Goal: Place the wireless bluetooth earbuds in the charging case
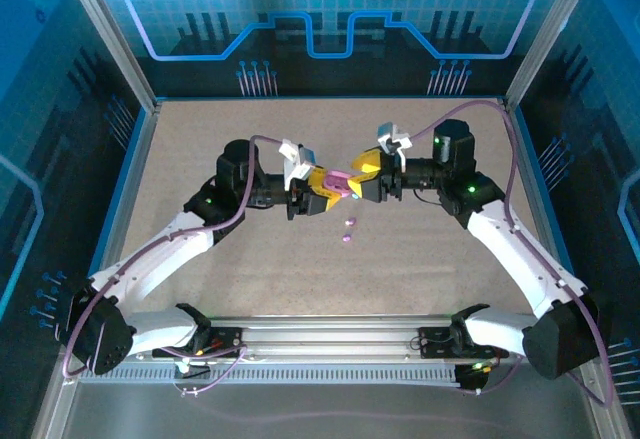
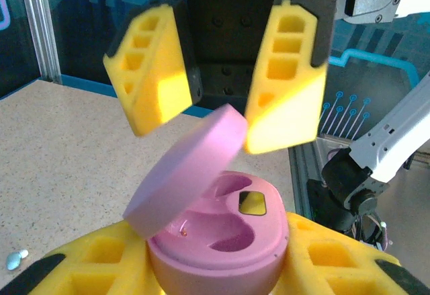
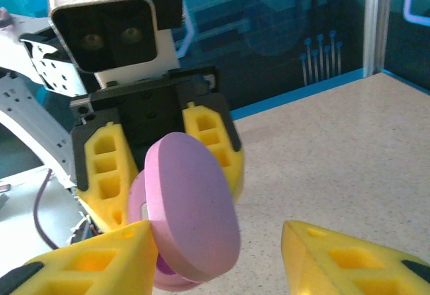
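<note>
The left gripper (image 1: pixel 324 191) is clamped on the base of a purple pebble-shaped plastic charging case (image 2: pixel 222 244), its yellow foam pads (image 2: pixel 101 265) pressed against either side of the case and holding it above the speckled beige tabletop (image 1: pixel 200 149). The case's round hinged lid (image 2: pixel 191 167) stands tilted up and open, exposing two curved wells (image 2: pixel 225 231) in the base. The right gripper (image 2: pixel 213 135) faces the case from the other side with its yellow fingers (image 2: pixel 289 87) spread well apart and holding nothing. The raised edge of the lid lies just at the inner face of one of those fingers, though whether it touches is hard to tell. In the right wrist view the lid's flat outer face is turned towards the camera and covers most of the base. Two tiny glossy purple earbuds (image 1: pixel 349 230) lie on the tabletop just in front of the two grippers, near each other and apart from the case. A tiny teal earbud (image 2: pixel 13 261) lies on the tabletop beside the left gripper, with a small pale bud (image 2: pixel 24 253) just next to it. The tilted lid overhangs part of the wells, between them and the right gripper.
</note>
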### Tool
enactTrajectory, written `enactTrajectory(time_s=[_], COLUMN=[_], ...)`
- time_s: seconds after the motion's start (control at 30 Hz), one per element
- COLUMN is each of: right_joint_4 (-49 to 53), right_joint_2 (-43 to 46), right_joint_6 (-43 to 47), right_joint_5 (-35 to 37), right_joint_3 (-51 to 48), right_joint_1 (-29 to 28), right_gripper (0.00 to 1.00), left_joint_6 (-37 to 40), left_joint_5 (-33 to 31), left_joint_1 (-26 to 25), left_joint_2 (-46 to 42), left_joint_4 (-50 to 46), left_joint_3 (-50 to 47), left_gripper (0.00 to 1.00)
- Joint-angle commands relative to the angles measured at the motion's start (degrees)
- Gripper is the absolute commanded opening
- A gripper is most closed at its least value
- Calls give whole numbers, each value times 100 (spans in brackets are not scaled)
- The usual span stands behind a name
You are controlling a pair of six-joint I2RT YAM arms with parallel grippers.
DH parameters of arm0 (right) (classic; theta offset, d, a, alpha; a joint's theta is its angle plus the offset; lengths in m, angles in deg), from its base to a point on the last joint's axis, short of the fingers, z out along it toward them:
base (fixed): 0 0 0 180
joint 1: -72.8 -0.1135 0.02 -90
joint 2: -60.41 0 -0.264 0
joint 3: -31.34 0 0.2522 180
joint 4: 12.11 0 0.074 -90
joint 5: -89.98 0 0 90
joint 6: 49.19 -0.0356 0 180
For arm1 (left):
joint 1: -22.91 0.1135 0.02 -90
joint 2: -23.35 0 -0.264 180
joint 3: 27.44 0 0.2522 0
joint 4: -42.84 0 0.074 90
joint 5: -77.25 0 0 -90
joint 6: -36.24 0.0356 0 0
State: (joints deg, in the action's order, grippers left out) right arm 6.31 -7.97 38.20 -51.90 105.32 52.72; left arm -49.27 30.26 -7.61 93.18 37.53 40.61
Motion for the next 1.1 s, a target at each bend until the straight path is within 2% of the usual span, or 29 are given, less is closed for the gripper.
enactTrajectory(time_s=[0.0, 0.1, 0.37, 0.63, 0.73, 0.8, 0.9, 1.07], right_joint_4=[-89, -164, 310, 371, 421, 430, 422, 307], right_joint_2=[85, 156, -41, -178, -178, -166, -111, -59], right_joint_6=[-82, 14, 703, 921, 1000, 1008, 1053, 1035], right_joint_5=[617, 825, 719, 583, 475, 463, 570, 665], right_joint_3=[20, -28, 293, 476, 506, 512, 491, 424], right_joint_1=[87, 63, -273, -392, -401, -405, -451, -471], right_gripper=[52, 51, 45, 28, 19, 16, 15, 15], left_joint_6=[122, 54, -104, -107, -106, -100, -106, -131], left_joint_5=[424, 446, 552, 547, 505, 453, 426, 458], left_joint_1=[-57, -62, -90, -103, -95, -102, -101, -108], left_joint_2=[-16, -12, 57, 67, 69, 74, 93, 161], left_joint_4=[-9, 37, 210, 193, 172, 157, 131, 93], left_joint_3=[144, 136, 135, 135, 129, 128, 136, 170], left_gripper=[30, 30, 31, 32, 37, 46, 56, 61])
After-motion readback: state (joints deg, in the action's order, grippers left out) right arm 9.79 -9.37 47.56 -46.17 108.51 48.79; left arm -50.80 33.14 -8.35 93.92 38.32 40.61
